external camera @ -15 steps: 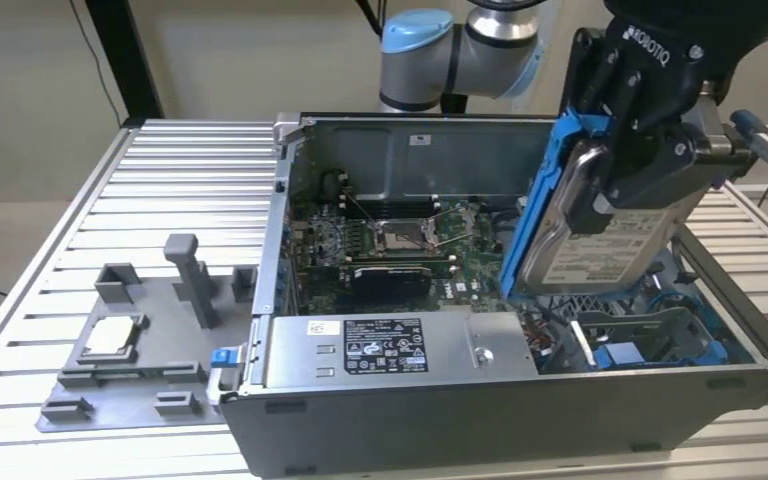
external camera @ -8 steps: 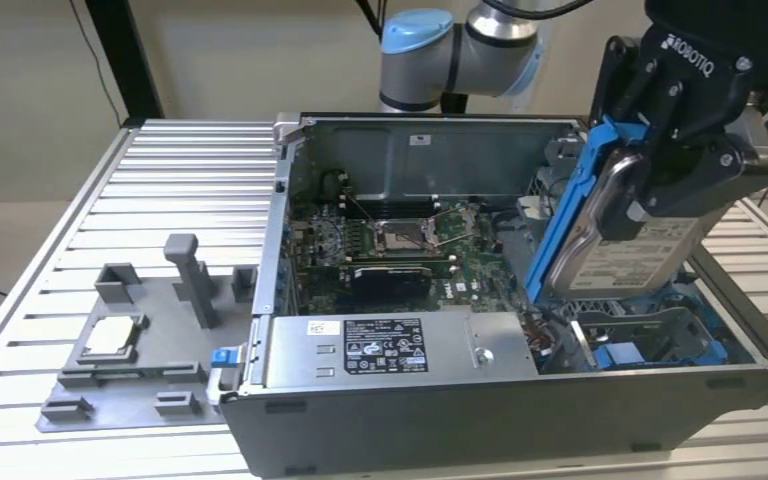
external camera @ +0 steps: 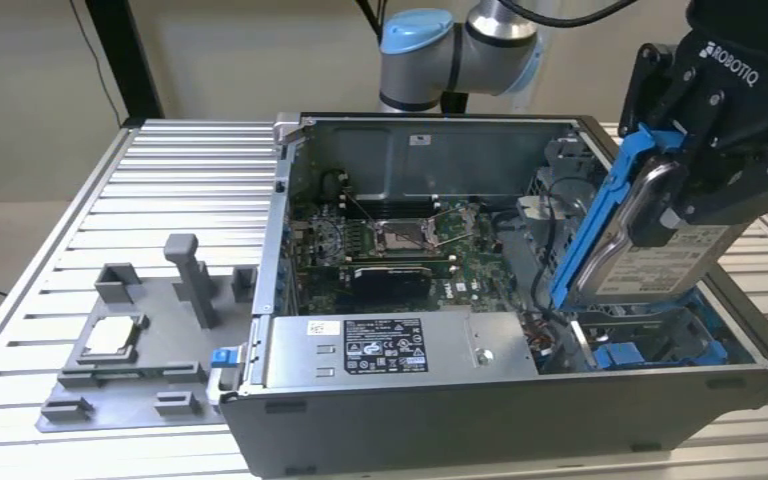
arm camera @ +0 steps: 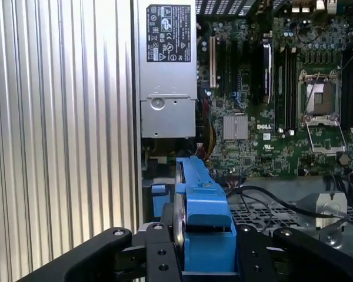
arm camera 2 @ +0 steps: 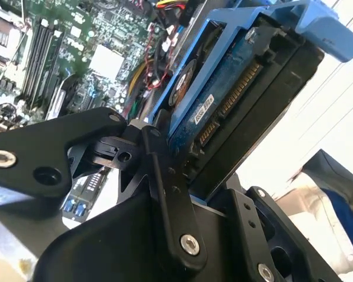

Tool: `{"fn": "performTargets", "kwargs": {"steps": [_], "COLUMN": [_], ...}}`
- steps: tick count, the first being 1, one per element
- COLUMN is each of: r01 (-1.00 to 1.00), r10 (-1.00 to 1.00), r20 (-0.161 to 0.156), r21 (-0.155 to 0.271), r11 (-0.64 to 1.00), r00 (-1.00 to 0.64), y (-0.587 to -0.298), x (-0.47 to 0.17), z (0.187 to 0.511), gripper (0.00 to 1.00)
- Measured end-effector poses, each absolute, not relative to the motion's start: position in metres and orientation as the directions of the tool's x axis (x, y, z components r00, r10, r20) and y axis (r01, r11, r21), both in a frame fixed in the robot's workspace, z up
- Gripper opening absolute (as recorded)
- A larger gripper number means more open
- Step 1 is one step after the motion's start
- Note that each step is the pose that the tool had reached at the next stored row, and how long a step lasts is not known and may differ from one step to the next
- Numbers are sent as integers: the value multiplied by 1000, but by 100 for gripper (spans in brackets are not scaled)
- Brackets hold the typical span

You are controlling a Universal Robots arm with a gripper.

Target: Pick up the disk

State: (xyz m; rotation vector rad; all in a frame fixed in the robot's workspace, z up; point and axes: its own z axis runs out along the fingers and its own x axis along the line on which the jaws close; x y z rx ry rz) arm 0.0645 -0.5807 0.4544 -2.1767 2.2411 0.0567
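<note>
1. At the lower left of the exterior view, a grey fixture plate (external camera: 131, 360) lay on the ribbed desk (external camera: 157, 180), carrying a small square silver chip (external camera: 108, 337) and a few upright grey posts.
2. In the middle of that view stood an open computer case (external camera: 491, 400), its motherboard (external camera: 384, 250) exposed and a grey power supply box (external camera: 398, 345) with a sticker along the near wall.
3. At the upper right of the exterior view, the black tool (external camera: 704, 170) was closed on the disk (external camera: 651, 260), its fingers pressing the two broad faces.
4. The disk stood nearly upright, tilted, with its blue frame (external camera: 598, 220) towards the exterior view's left. Its upper part sat between the tool's fingers and its lower end hung just above the blue drive bay (external camera: 651, 350) at the case's right corner.
5. In the second wrist view, the disk (arm camera 2: 235, 100) ran from the centre to the upper right, clamped between the tool's black fingers (arm camera 2: 165, 194), connector edge showing.
6. In the first wrist view, the disk's blue frame (arm camera: 206, 217) sat at the lower centre between the finger links, with the motherboard (arm camera: 282, 88) at the upper right.
</note>
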Motion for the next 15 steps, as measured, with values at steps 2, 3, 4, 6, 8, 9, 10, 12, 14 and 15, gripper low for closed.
{"fn": "performTargets", "kwargs": {"steps": [2,3,4,6,8,9,10,12,14,15], "r01": [-999,-999,-999,-999,-999,-999,-999,-999,-999,-999], "r10": [-999,-999,-999,-999,-999,-999,-999,-999,-999,-999], "r20": [-37,-37,-37,-37,-37,-37,-37,-37,-37,-37], "r21": [14,14,14,14,14,14,14,14,14,15], "r11": [29,29,29,29,29,29,29,30,30,31], "r00": [-30,-30,-30,-30,-30,-30,-30,-30,-31,-31], "y": [-582,-583,-584,-585,-586,-587,-587,-588,-588,-588], "x": [69,71,74,79,84,86,89,93,97,98], "z": [454,453,453,452,451,451,450,449,448,448], "gripper": [0,0,0,0,0,0,0,0,0,0]}}
